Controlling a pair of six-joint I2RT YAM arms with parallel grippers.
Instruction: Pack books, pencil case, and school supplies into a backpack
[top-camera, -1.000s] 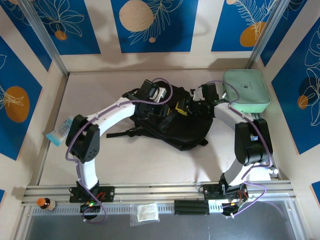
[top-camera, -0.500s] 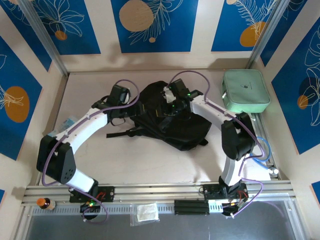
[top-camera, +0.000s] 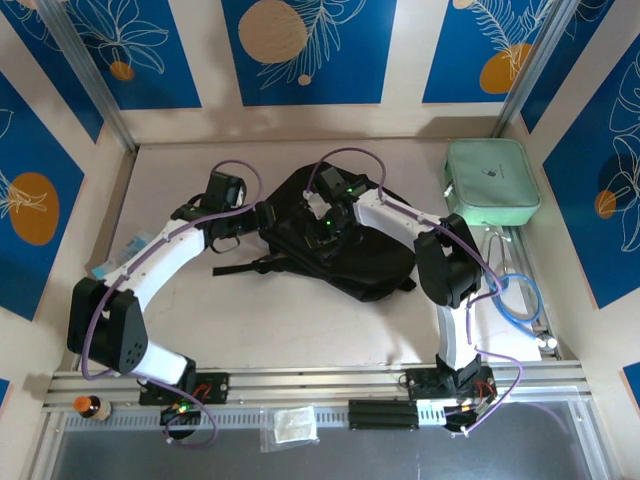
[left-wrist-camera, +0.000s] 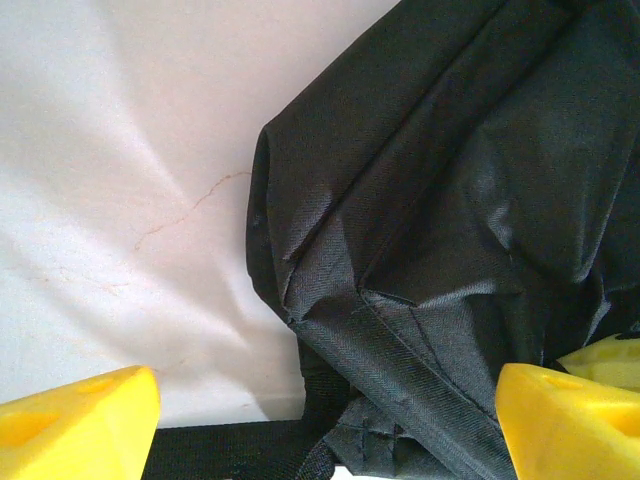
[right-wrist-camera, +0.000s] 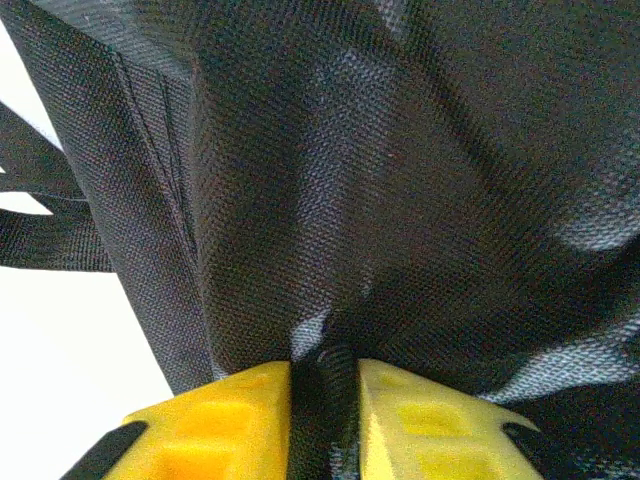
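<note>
Slumping, creased black woven backpack (top-camera: 372, 262), one fold pinched in right jaws; left jaws wide, empty.

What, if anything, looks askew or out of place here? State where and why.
The backpack lies crumpled and skewed on the table, one strap trailing left; the right hand pinches a fold of its fabric. A light-blue packet sits against the table's left edge.

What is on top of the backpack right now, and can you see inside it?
The right gripper sits on top of the backpack, its fingers pinching a fold of the black fabric. That fabric covers the inside, so any contents are hidden.
</note>
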